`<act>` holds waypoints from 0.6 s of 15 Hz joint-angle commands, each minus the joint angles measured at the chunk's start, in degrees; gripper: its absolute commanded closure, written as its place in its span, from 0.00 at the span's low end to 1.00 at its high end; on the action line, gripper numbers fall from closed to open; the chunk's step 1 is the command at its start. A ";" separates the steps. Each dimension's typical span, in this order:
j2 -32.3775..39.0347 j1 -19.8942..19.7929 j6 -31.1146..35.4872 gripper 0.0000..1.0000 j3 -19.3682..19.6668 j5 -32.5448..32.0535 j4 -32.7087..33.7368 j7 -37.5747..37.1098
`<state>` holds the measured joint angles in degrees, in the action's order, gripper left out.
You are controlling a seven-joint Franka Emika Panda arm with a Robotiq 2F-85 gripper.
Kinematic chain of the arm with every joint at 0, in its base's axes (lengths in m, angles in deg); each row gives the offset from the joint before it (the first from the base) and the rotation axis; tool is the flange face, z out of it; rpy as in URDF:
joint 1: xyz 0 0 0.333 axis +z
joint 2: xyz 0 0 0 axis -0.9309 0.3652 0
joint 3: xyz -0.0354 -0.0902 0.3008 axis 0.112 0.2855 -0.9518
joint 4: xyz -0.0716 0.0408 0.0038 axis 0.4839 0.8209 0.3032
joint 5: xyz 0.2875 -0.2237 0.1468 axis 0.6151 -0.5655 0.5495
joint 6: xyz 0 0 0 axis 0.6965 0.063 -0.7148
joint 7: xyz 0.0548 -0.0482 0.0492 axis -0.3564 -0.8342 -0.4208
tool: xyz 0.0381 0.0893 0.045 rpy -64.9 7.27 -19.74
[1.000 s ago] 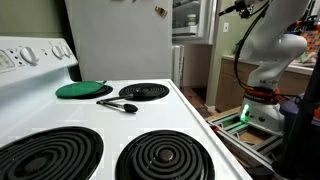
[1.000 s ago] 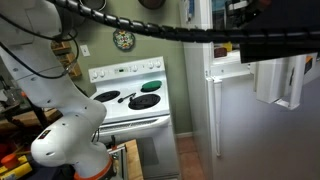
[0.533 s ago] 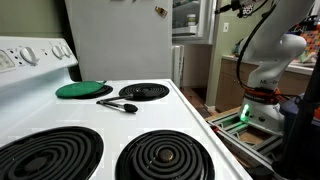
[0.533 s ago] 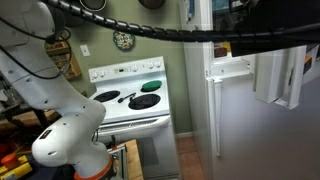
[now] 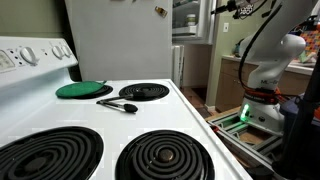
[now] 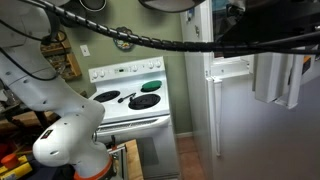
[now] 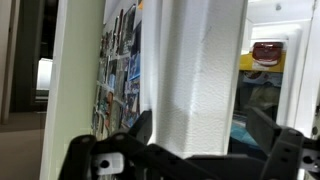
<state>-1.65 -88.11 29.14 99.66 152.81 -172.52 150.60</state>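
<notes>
Standing by the stove and watching the gripper (image 7: 200,140) hanging right at the edge of the fridge door (image 7: 195,60), which is filling the middle of the wrist view from top to bottom. The fingers (image 7: 140,128) are sitting spread wide along the bottom of that frame, one on each side of the white door edge, so the edge is lying between them. I honestly can't tell whether the pads are touching it.

Left of the door edge, a bunch of photos and magnets (image 7: 118,70) is covering the door's face. At the right of the frame a red-lidded container (image 7: 265,50) is peeking out from inside the fridge.

In an exterior view the gripper (image 5: 224,9) is showing up in the upper right corner, high up by the open fridge, with the white robot arm (image 5: 265,58) curving down below it at the right edge.

Well apart from all that, the white stove (image 5: 200,125) is taking up the lower left. A green round pad (image 5: 84,89) is lying on a back burner, a black utensil (image 5: 117,104) is lying just beside it, and two coil burners (image 5: 165,155) are sitting up front.
</notes>
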 commanded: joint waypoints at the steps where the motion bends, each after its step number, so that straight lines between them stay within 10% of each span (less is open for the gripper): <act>1: -0.20 1.70 4.44 0.00 -0.49 3.33 -1.31 1.99; 9: 4.57 1.17 11.49 0.00 1.35 5.04 2.60 2.43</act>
<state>-0.21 -86.58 37.63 99.76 156.40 -172.12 151.67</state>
